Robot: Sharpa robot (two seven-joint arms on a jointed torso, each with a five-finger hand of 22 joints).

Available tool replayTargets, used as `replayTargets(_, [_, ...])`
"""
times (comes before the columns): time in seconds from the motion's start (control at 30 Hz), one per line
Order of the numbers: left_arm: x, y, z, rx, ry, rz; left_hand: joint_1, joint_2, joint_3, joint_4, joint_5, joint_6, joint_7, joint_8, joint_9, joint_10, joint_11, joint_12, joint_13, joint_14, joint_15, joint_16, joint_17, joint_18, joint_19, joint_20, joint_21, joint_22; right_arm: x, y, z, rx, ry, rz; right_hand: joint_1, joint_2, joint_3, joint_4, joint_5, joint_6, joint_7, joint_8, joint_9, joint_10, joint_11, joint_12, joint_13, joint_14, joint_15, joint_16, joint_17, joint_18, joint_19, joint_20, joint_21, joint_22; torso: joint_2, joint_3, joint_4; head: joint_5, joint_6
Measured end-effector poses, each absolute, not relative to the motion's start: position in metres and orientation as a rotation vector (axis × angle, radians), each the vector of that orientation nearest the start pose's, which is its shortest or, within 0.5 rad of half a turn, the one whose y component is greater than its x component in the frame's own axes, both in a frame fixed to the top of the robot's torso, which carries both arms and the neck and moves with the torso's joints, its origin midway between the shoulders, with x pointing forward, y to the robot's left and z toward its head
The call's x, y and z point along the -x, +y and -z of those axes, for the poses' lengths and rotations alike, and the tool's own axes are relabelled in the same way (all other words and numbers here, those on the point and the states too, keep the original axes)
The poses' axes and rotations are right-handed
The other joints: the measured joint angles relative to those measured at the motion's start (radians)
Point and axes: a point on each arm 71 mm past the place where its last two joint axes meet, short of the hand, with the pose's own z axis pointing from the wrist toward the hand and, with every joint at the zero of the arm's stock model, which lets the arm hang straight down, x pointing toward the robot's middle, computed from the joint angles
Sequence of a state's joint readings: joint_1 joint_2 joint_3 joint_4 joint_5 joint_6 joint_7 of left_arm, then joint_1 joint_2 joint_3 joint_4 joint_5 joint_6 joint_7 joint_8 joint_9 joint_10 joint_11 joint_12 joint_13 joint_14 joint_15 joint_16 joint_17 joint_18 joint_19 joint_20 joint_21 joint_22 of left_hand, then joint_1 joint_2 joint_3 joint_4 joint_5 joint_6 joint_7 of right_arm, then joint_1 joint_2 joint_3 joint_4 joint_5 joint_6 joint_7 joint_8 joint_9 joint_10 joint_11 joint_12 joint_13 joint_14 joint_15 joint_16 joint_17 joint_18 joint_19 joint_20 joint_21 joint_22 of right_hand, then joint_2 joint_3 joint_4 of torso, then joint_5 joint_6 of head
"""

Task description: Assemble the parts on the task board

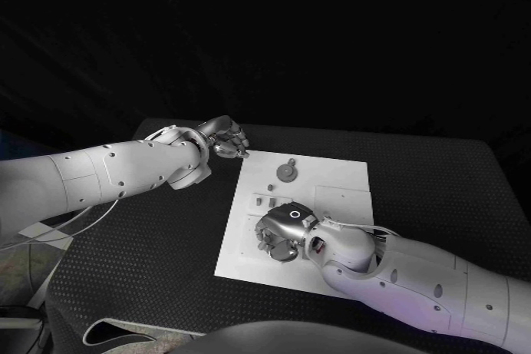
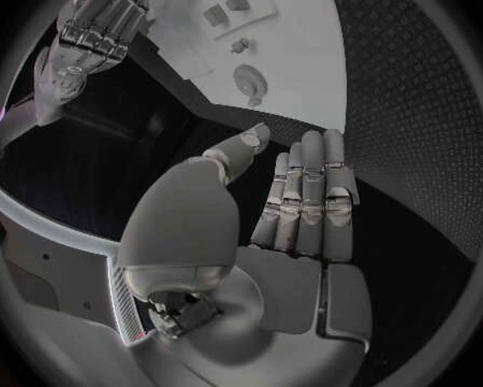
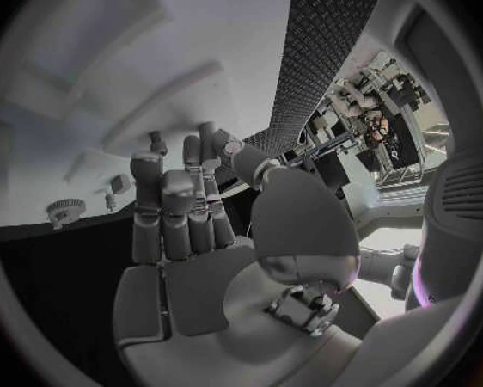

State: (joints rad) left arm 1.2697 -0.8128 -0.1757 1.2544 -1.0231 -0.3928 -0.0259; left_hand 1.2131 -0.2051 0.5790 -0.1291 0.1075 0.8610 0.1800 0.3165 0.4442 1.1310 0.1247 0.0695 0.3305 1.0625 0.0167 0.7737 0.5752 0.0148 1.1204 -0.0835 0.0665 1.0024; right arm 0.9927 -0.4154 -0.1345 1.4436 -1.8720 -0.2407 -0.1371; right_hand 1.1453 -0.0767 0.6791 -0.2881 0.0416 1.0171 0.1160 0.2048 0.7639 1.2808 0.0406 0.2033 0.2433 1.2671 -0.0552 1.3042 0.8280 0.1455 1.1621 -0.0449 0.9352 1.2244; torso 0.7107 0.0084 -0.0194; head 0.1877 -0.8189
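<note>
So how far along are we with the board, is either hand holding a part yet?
Early, by the look of it. Done: nothing visibly assembled; the round gear-like part and small pieces still lie loose on the task board. In hand: a small part, in the right hand. The left hand sits off the board's far corner, fingers together, empty in its wrist view. The right hand is over the board's near half; its wrist view shows a small part at the fingertips. Left: all the assembly.
</note>
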Motion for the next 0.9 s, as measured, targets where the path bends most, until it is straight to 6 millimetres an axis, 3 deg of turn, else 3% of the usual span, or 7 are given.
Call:
replayTargets(0.37, [-0.5284, 0.2806, 0.2086, 0.292, 1.707, 0.590, 0.000, 0.000, 0.000, 0.000, 0.000, 0.000, 0.000, 0.000, -0.001, 0.000, 0.000, 0.000, 0.000, 0.000, 0.000, 0.000, 0.000, 0.000, 0.000, 0.000, 0.000, 0.000, -0.3879, 0.0038, 0.2943, 0.728, 1.691, -0.833, 0.000, 0.000, 0.003, -0.003, 0.000, 0.000, 0.001, 0.000, -0.001, -0.001, 0.000, -0.009, 0.000, -0.002, -0.002, 0.000, 0.001, 0.001, 0.002, -0.002, 0.000, 0.000, 0.000, -0.0001, 0.0004, -0.001, 0.000])
replayTargets(0.43, [-0.5284, 0.2805, 0.2086, 0.292, 1.707, 0.590, 0.000, 0.000, 0.000, 0.000, 0.000, 0.000, 0.000, 0.000, -0.001, 0.000, 0.000, 0.000, 0.000, 0.000, 0.000, 0.000, 0.000, 0.000, 0.000, 0.000, 0.000, 0.000, -0.3879, 0.0043, 0.2944, 0.726, 1.693, -0.835, -0.009, -0.018, 0.003, -0.003, 0.000, -0.006, 0.007, -0.001, -0.001, -0.006, 0.006, -0.014, 0.000, -0.003, -0.003, 0.000, 0.001, 0.001, 0.002, -0.002, 0.000, 0.000, 0.000, -0.0001, 0.0004, -0.001, 0.000])
replayTargets(0.6, [-0.5284, 0.2804, 0.2085, 0.292, 1.707, 0.590, 0.000, 0.000, 0.000, 0.000, 0.000, 0.000, 0.000, 0.000, -0.001, 0.000, 0.000, 0.000, 0.000, 0.000, 0.000, 0.000, 0.001, 0.000, 0.000, 0.000, 0.000, 0.000, -0.3871, 0.0063, 0.2952, 0.716, 1.700, -0.848, -0.046, -0.074, -0.043, -0.001, 0.001, -0.065, 0.026, -0.046, -0.015, -0.032, 0.022, -0.035, -0.007, -0.010, -0.003, 0.000, 0.004, 0.001, 0.002, -0.002, 0.000, 0.001, 0.000, -0.0003, 0.0005, 0.000, 0.000])
replayTargets(0.7, [-0.5284, 0.2804, 0.2085, 0.292, 1.707, 0.590, 0.000, 0.000, 0.000, 0.000, 0.000, 0.000, 0.000, 0.000, -0.001, 0.000, 0.000, 0.000, 0.000, 0.000, 0.000, 0.000, 0.001, 0.000, 0.000, 0.000, 0.000, 0.000, -0.3869, 0.0065, 0.2954, 0.708, 1.704, -0.855, -0.057, -0.089, -0.063, -0.001, 0.001, -0.084, 0.032, -0.057, -0.019, -0.035, 0.026, -0.039, -0.007, -0.005, 0.002, 0.000, 0.004, 0.001, 0.002, -0.001, 0.000, 0.001, 0.000, -0.0003, 0.0008, -0.001, 0.000])
replayTargets(0.77, [-0.5284, 0.2804, 0.2085, 0.292, 1.707, 0.590, 0.000, 0.000, 0.000, 0.000, 0.000, 0.000, 0.000, 0.000, -0.001, 0.000, 0.000, 0.000, 0.000, 0.000, 0.000, 0.000, 0.001, 0.000, 0.000, 0.000, 0.000, 0.000, -0.3869, 0.0064, 0.2954, 0.704, 1.706, -0.858, -0.055, -0.095, -0.068, -0.002, 0.001, -0.108, 0.047, -0.066, -0.022, -0.039, 0.029, -0.042, -0.007, -0.006, 0.004, 0.000, 0.006, 0.001, 0.003, -0.001, 0.000, 0.001, 0.000, -0.0004, 0.0008, -0.002, 0.000])
replayTargets(0.9, [-0.5285, 0.2804, 0.2086, 0.292, 1.707, 0.590, 0.000, 0.000, 0.000, 0.000, 0.000, 0.000, 0.000, 0.000, -0.001, 0.001, -0.001, 0.000, 0.000, 0.000, 0.000, 0.000, 0.001, 0.000, 0.000, 0.000, 0.000, 0.000, -0.3869, 0.0063, 0.2955, 0.696, 1.711, -0.864, -0.059, -0.101, -0.077, -0.001, 0.001, -0.113, 0.049, -0.068, -0.023, -0.043, 0.033, -0.047, -0.008, -0.004, 0.009, 0.000, 0.007, 0.001, 0.003, -0.009, 0.000, 0.001, 0.000, -0.0005, 0.0004, -0.002, -0.002])
